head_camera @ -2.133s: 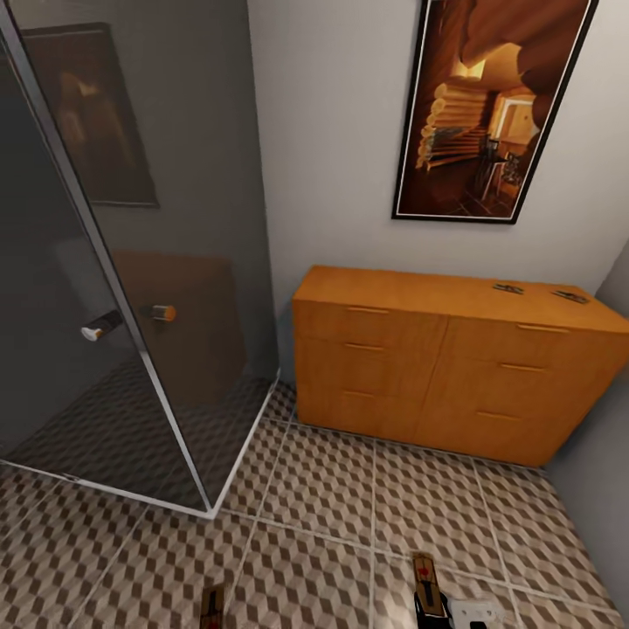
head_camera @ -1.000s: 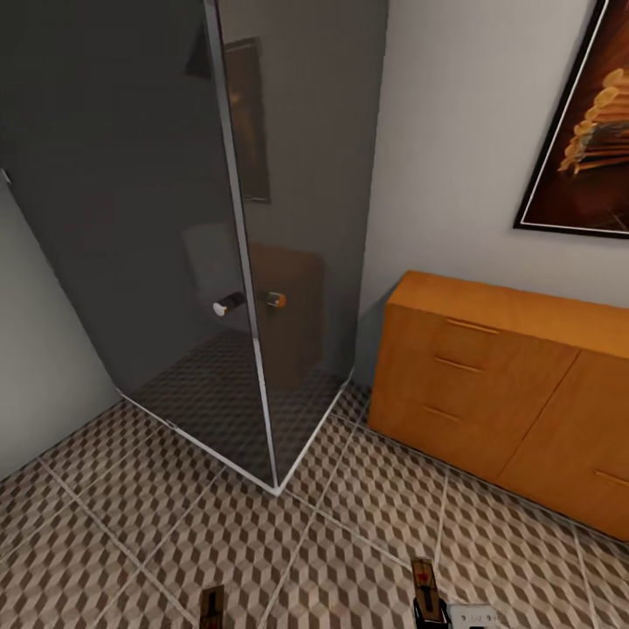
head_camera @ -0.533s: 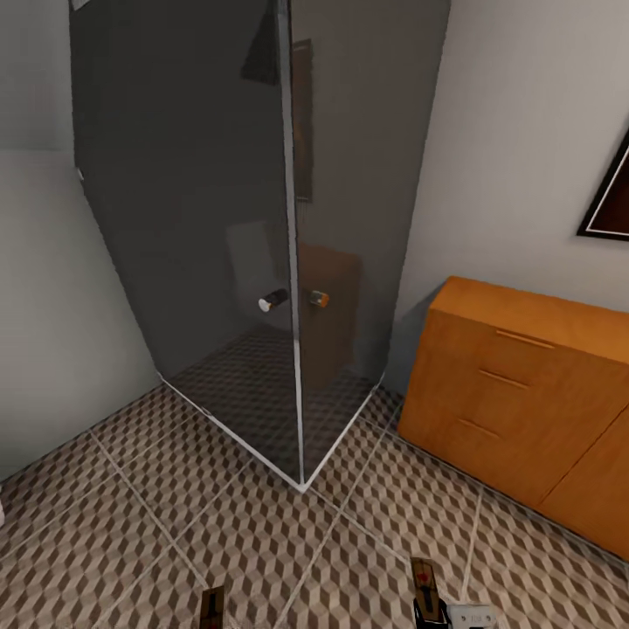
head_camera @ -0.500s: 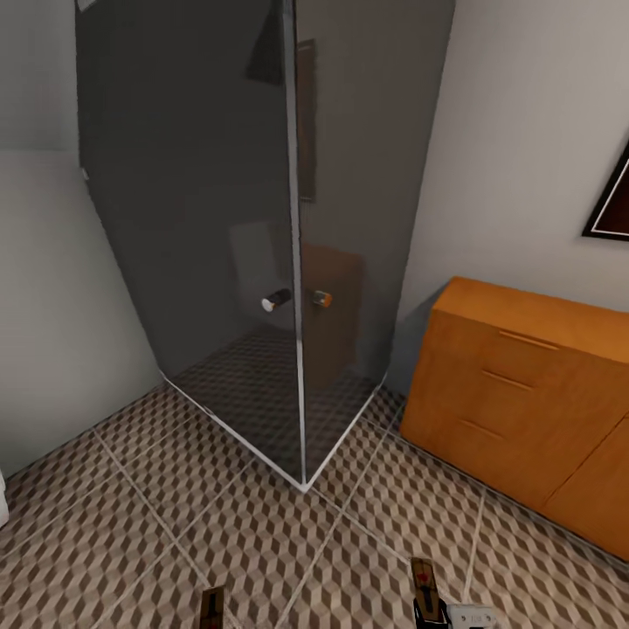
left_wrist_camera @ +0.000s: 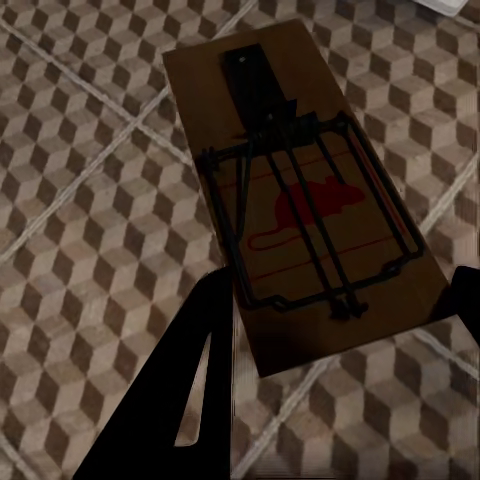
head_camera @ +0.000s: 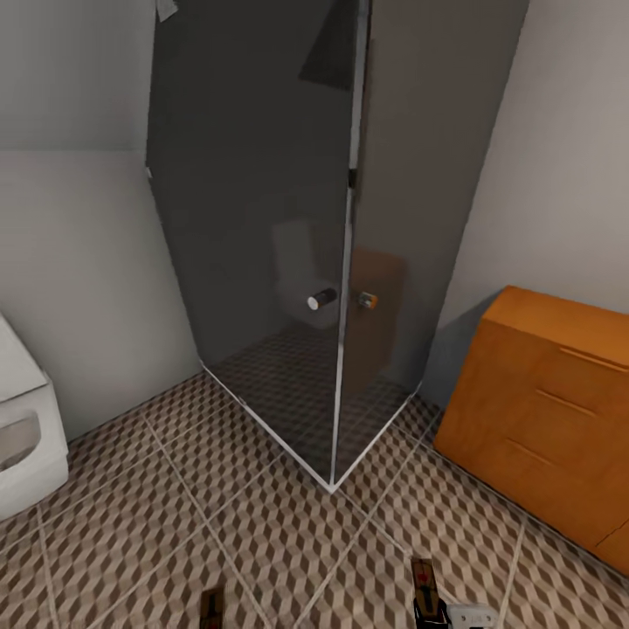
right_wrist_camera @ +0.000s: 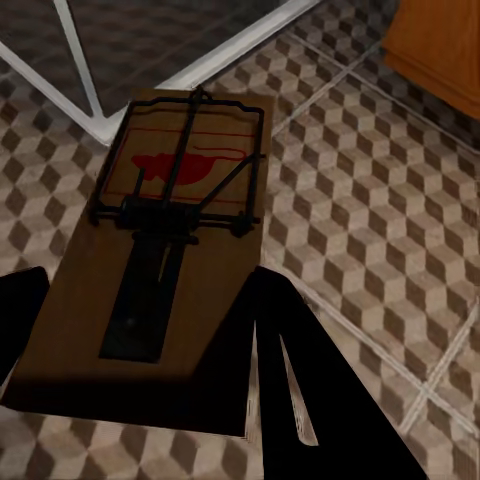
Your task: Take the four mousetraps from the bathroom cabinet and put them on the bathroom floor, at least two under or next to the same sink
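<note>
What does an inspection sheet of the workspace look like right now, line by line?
Surface: cube-pattern bathroom floor, pale grout lines.
Job's things: one mousetrap held in the left gripper; another mousetrap held in the right gripper; cabinet at the right of the head view, drawers shut.
Clutter: nothing seen.
Grippers: both shut on a trap, carried above the tiles.
Cables: nothing seen.
Surroundings: dark glass shower enclosure with round handle knobs; grey walls; a white fixture at the head view's left edge, too cropped to identify.
</note>
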Available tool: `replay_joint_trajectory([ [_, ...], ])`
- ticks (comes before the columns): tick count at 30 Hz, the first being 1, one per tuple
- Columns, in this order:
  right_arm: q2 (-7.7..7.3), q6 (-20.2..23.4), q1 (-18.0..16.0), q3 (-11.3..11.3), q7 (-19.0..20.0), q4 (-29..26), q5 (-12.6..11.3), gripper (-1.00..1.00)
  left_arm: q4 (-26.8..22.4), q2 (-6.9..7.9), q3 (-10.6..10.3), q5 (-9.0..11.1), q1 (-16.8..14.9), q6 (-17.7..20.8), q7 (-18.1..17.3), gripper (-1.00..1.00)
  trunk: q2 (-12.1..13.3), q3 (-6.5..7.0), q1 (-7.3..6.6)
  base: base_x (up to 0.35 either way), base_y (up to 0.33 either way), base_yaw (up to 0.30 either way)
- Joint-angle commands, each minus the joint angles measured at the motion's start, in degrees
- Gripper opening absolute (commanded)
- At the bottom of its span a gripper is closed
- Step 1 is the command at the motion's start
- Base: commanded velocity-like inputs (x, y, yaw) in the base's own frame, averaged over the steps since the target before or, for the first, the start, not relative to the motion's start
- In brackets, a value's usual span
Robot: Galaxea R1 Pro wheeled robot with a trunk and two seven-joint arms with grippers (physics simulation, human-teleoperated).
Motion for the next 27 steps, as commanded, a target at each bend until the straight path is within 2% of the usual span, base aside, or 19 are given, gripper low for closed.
replay_joint_trajectory([
  [1,0.02,-0.19,-0.03,-0.26,0.01,0.03,0.40,-1.00,0.25,-0.06,-0.51,0.40,-0.10,-0.32,0.18,-1.00,-0.03,-0.05,0.00,0.000,0.000,0.286],
  [27,0.10,-0.25,-0.03,-0.26,-0.95,0.03,0.40,-1.00,0.25,-0.06,-0.50,0.40,-0.01,-0.32,0.20,-1.00,-0.03,-0.05,0.00,0.000,0.010,0.286],
])
